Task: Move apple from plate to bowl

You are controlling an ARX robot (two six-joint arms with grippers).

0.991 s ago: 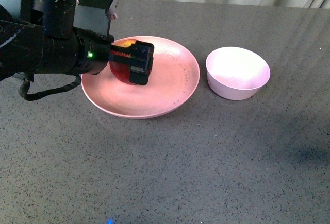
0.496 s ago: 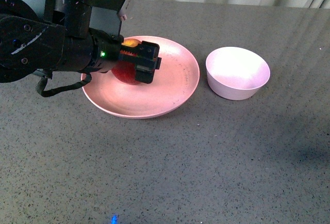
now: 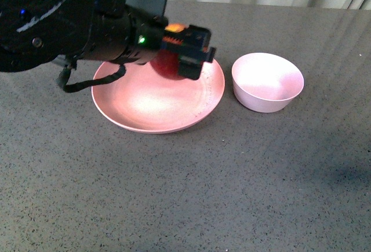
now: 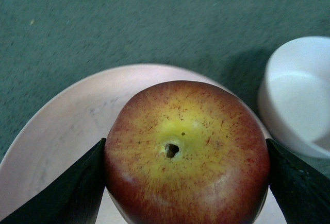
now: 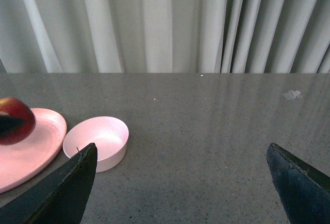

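Raised off plate (image 3: 134, 108) and shifted right to upper centre; apple (image 3: 166, 66) pinched in left gripper (image 4: 185, 154), nearing bowl (image 3: 266, 99).

We record one dark grey speckled tabletop (image 3: 232, 194), on it a wide shallow pink round plate (image 3: 145, 106), beside it, apart, a small deep pale pink bowl (image 3: 264, 102)

Apple (image 4: 185, 152): dark red, fine red streaks, yellow patch around the stem dip. Plate (image 3: 145, 104) pink, faintly speckled; bowl (image 3: 268, 84) paler pink, plain. Tabletop (image 3: 232, 194) grey with dark flecks.
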